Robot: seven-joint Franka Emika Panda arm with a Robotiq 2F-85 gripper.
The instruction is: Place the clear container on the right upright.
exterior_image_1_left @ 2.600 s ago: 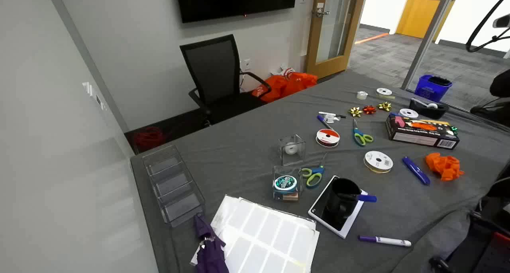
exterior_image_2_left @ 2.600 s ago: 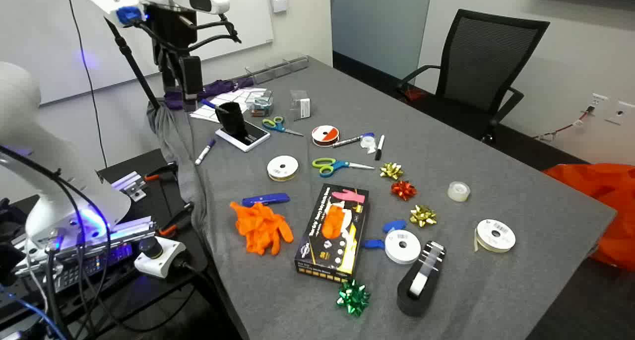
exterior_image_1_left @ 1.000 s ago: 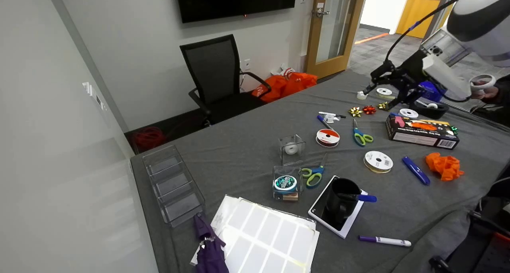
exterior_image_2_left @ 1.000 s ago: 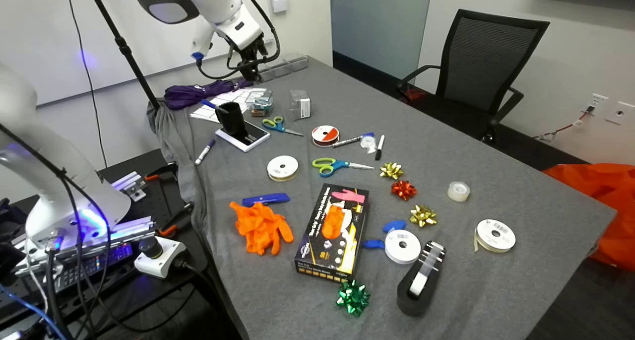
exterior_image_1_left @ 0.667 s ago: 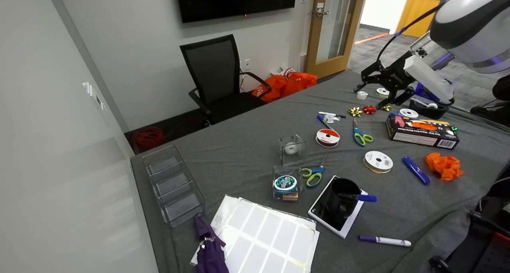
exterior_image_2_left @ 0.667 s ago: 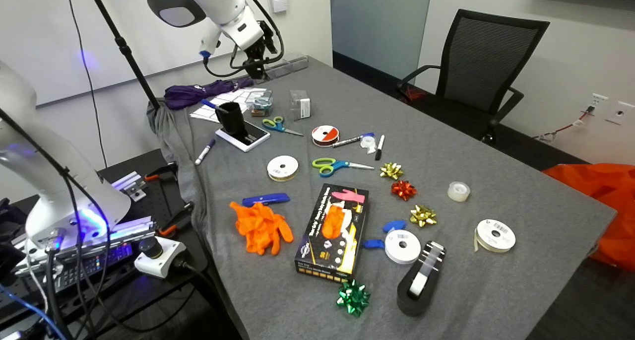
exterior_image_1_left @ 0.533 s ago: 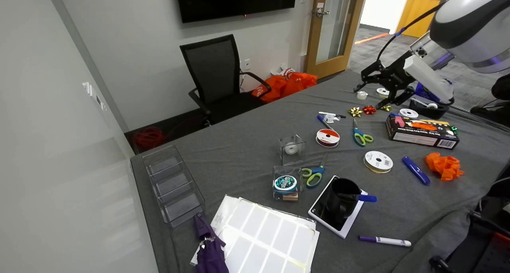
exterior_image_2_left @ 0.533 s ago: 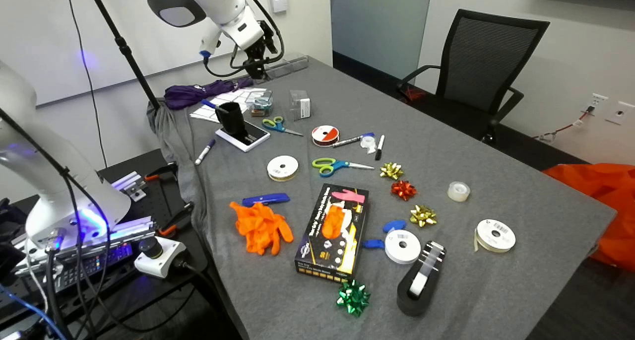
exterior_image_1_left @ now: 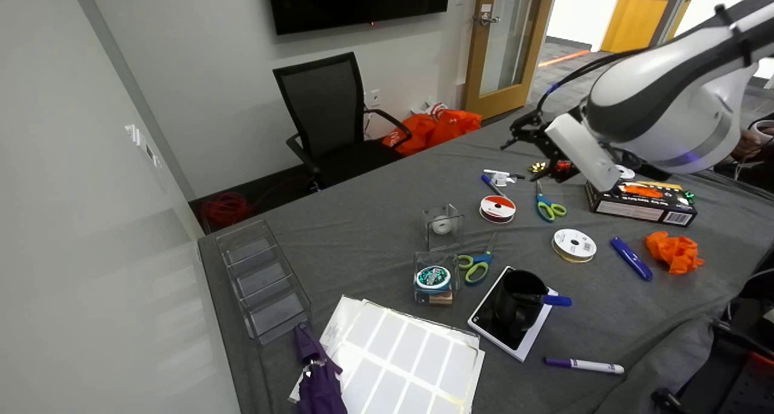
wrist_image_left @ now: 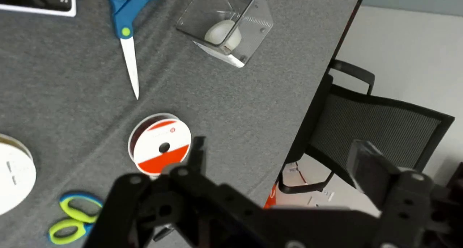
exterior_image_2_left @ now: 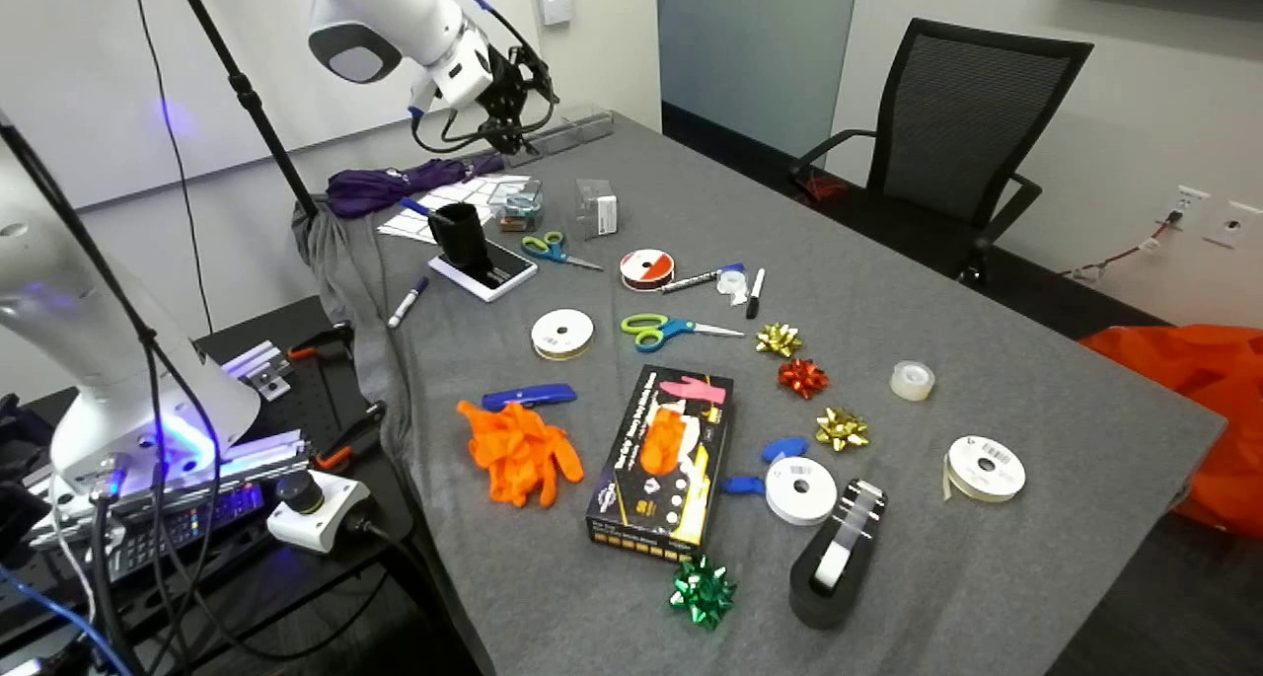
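In an exterior view, a divided tray [exterior_image_1_left: 261,281] lies at the left of the tabletop [exterior_image_1_left: 357,245], with sheets [exterior_image_1_left: 396,365] to its right on the near side. Beyond these, the far container [exterior_image_1_left: 458,225], with a roll [exterior_image_1_left: 442,224] in it, is just past the near container [exterior_image_1_left: 434,258]. Scissors [exterior_image_1_left: 478,269] lie right of the latter; nearer, a cup [exterior_image_1_left: 515,293] with a marker [exterior_image_1_left: 556,300] in it stands on a flat box [exterior_image_1_left: 485,318].

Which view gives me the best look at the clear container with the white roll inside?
The wrist view: the clear container appears largest there, with the white roll plain inside. Both exterior views show it smaller: in an exterior view, the white roll is visible; in an exterior view, mainly a white label.
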